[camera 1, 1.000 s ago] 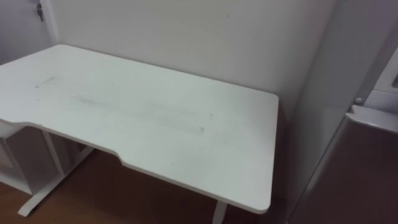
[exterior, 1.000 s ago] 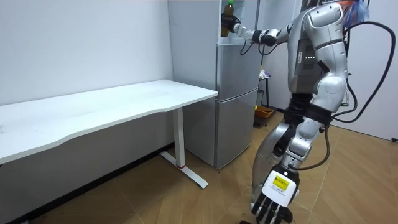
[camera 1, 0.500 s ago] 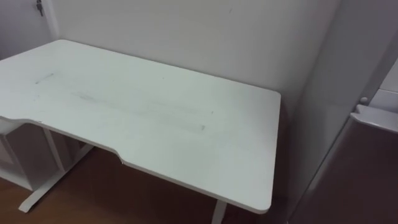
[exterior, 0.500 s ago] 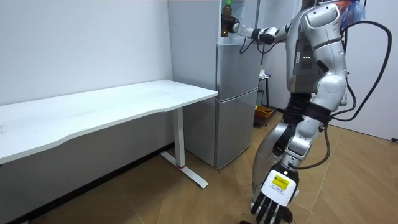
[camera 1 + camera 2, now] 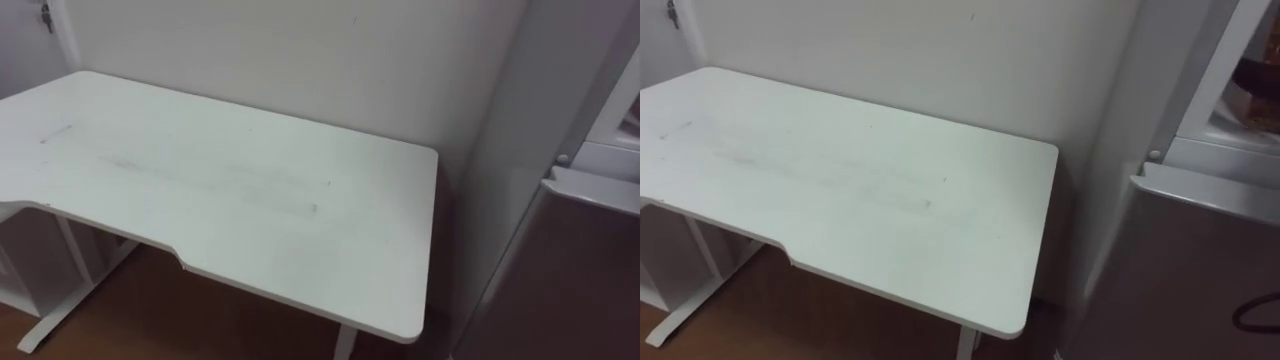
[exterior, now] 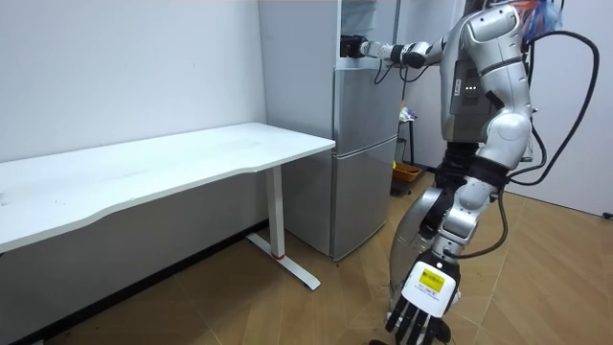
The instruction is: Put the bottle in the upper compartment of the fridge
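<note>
- The eye views look down on a white worktop (image 5: pixel 230 190) set against a pale wall (image 5: pixel 300 60). The grey fridge (image 5: pixel 520 120) stands just beside its right end, with a narrow dark gap between the worktop's edge and the fridge's side.
- The right eye view takes in more of the fridge. The lower door (image 5: pixel 1200 270) is closed, and above its pale top edge the upper compartment (image 5: pixel 1245 95) is open. Something brownish and blurred sits inside; I cannot tell what it is.
- The room view adds the robot itself, standing upright in front of the fridge at the room view's right. Its right arm is stretched out level towards the upper compartment.
- The right hand (image 6: pixel 351 45) is at the mouth of that compartment. Whether it is open or closed I cannot tell.
- Where the bottle is I cannot tell.
- The left hand (image 6: pixel 420 309) hangs low beside the legs, fingers spread and relaxed, holding nothing.
- The worktop's front edge has a shallow cut-in curve, and its near right corner is rounded. A white leg (image 6: pixel 278 216) carries the end next to the fridge.
- The wooden floor (image 6: pixel 287 307) lies open between the worktop, the fridge and the robot.
</note>
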### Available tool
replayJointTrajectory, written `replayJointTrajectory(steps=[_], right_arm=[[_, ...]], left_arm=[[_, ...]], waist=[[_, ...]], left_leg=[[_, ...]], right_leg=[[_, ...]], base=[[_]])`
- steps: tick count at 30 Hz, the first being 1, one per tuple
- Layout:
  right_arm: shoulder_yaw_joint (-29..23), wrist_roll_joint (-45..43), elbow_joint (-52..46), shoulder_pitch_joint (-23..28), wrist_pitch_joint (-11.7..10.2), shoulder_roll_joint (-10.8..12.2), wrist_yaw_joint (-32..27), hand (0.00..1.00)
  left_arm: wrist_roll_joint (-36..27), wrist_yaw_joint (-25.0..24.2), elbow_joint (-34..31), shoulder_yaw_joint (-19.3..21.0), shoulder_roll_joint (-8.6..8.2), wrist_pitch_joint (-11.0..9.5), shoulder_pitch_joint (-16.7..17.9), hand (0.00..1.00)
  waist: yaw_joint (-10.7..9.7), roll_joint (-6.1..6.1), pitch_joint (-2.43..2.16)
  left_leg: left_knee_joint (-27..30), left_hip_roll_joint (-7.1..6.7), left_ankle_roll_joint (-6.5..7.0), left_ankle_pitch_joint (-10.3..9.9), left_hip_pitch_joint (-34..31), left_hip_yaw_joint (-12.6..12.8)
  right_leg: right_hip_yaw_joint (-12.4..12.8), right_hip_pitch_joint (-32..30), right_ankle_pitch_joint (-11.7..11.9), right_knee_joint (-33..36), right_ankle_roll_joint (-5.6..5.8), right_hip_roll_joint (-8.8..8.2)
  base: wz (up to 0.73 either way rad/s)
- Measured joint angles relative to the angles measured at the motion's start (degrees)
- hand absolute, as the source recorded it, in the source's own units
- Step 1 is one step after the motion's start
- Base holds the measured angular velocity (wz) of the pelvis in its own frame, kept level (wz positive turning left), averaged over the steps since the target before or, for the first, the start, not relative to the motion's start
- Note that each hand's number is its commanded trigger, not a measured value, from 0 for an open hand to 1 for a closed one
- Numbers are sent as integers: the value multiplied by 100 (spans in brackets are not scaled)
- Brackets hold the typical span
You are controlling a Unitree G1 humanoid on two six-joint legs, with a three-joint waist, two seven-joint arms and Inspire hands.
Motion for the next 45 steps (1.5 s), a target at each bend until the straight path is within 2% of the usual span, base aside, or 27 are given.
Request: replayJointTrajectory(steps=[4, 13, 19, 23, 28, 32, 34, 39, 43, 45], right_arm=[[10, -17, 66, 0, 0, -4, 45, 0], [382, -23, 115, 0, 0, -98, 74, 0], [440, -21, 143, 13, 22, -110, 261, 0], [435, -57, 143, 13, 141, -110, 325, 0], [419, -318, -12, 34, 292, -108, 170, 0], [373, -643, -847, 541, 304, -101, -52, 0], [149, -641, -1410, 871, 303, -95, -139, 0], [-242, -676, -2477, 1494, 276, -80, -216, 0], [-257, -666, -2861, 1797, 226, -72, -300, 0], [-267, -684, -3050, 1912, 227, -70, -367, 0]], left_arm=[[-40, -5, 4, -3, 11, 0, 5, 0], [-37, -8, 4, -11, 48, 1, 13, 0], [-36, -54, 10, -4, 123, 2, 21, 0], [-28, -60, 4, 1, 121, 1, 57, 0], [-31, -59, -46, 11, 114, 3, 129, 0], [-35, -51, -45, 21, 106, -5, 141, 0], [-29, -51, -36, 22, 53, -11, 145, 0], [-18, -51, -80, 28, -34, -28, 288, 0], [-8, -50, -267, 36, -64, -29, 436, 0], [80, -51, -355, 65, -134, -28, 479, 0]], waist=[[3, -48, 36], [37, -102, 1], [35, -95, 1], [31, -89, 1], [-26, -72, -22], [-122, -12, -58], [-160, 33, -82], [-312, 95, -94], [-333, 84, -95], [-362, 60, -94]], left_leg=[[0, 2, -4, 2, -15, -2], [-6, 7, -8, 5, -18, 6], [-29, 5, -16, 10, 105, 16], [-66, 3, -20, 9, 198, 21], [-69, -1, -20, 9, 206, 22], [-112, -15, -20, 11, 310, 7], [-144, -33, -20, 10, 399, 0], [-319, -81, -15, 8, 760, 25], [-439, -82, -16, 9, 959, 133], [-483, -82, -15, 9, 1008, 183]], right_leg=[[-15, -15, -2, -2, -3, 3], [-7, -77, 0, -8, -7, 2], [4, 74, 4, -21, -12, 8], [4, 178, 3, -86, -11, 17], [-16, 197, 3, -90, -8, 13], [-63, 305, -5, -112, 6, 4], [-76, 377, -24, -114, 22, -15], [17, 635, -55, -199, 69, -38], [110, 732, -72, -204, 84, -47], [175, 723, -73, -200, 85, -50]], base=[[0], [0], [0], [0], [0], [3], [3], [-3], [-15], [-16]])
